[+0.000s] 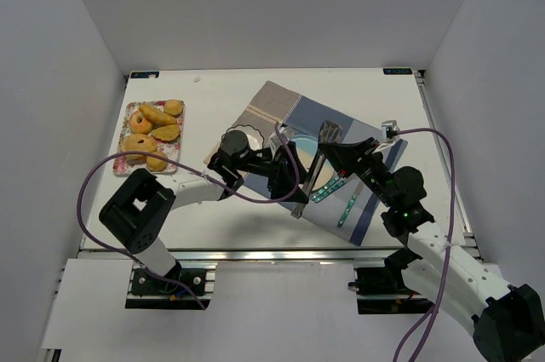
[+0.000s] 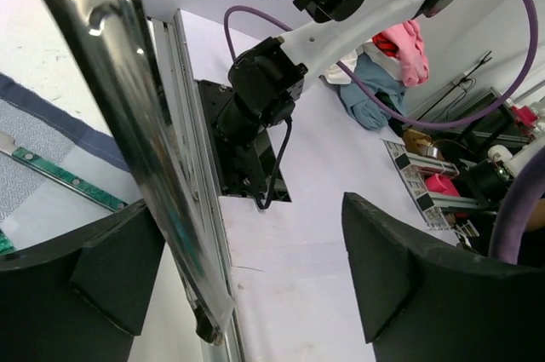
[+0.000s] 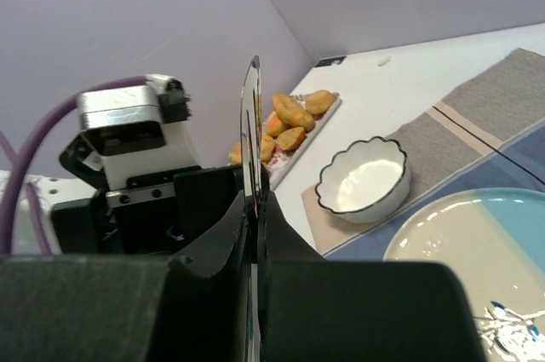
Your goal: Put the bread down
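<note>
Presently the right hand (image 3: 254, 238) is clamped fully shut on a long, thin, dark, glossy metal utensil (image 1: 304, 196), seen edge-on in its wrist view; the left hand (image 2: 247, 268) stands wide open with that utensil passing between its fingers (image 2: 400, 268), gripping nothing; whether the strip touches a finger cannot be told.

Procedure, as judged: close the left hand on the utensil before the right hand opens, so that the utensil does not fall; the grip sits on a narrow strip that may pivot, so carry it slowly and keep it level.

Below both hands lies a round beige-and-blue plate (image 3: 460, 234) on a grey-and-blue patchwork cloth mat (image 1: 272, 102); a white scalloped bowl with a dark rim (image 3: 362, 179) stands just beside the plate.

The long, oval golden-brown bread roll (image 1: 157, 113) lies well apart on a floral rectangular tray (image 1: 173, 153) at the far left of the white counter (image 1: 341, 89), among other pastries; it is not yet lifted.

Small labels (image 1: 398, 71) sit at the counter's far corners; they are too small to read; no other writing is legible.
</note>
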Robot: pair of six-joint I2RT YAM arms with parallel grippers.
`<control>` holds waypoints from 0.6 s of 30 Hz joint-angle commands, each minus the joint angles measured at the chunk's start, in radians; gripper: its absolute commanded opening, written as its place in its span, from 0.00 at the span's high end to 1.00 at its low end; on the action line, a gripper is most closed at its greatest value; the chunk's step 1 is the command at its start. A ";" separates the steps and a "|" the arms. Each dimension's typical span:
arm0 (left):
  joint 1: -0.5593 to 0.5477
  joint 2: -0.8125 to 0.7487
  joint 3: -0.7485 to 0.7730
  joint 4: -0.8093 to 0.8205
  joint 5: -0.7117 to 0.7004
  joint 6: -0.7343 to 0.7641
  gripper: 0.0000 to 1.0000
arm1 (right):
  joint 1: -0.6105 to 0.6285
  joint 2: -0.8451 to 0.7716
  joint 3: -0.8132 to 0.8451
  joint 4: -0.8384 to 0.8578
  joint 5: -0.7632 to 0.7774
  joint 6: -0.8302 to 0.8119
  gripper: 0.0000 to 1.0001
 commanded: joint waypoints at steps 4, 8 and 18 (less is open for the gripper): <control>-0.009 0.026 -0.006 0.070 0.034 -0.051 0.12 | -0.005 0.013 0.012 0.187 -0.018 0.020 1.00; -0.015 0.023 0.007 -0.005 -0.005 -0.010 0.15 | -0.005 0.039 0.000 0.240 -0.023 0.040 1.00; -0.017 -0.026 0.014 -0.152 -0.111 0.062 0.59 | -0.005 0.035 -0.049 0.260 0.043 0.060 1.00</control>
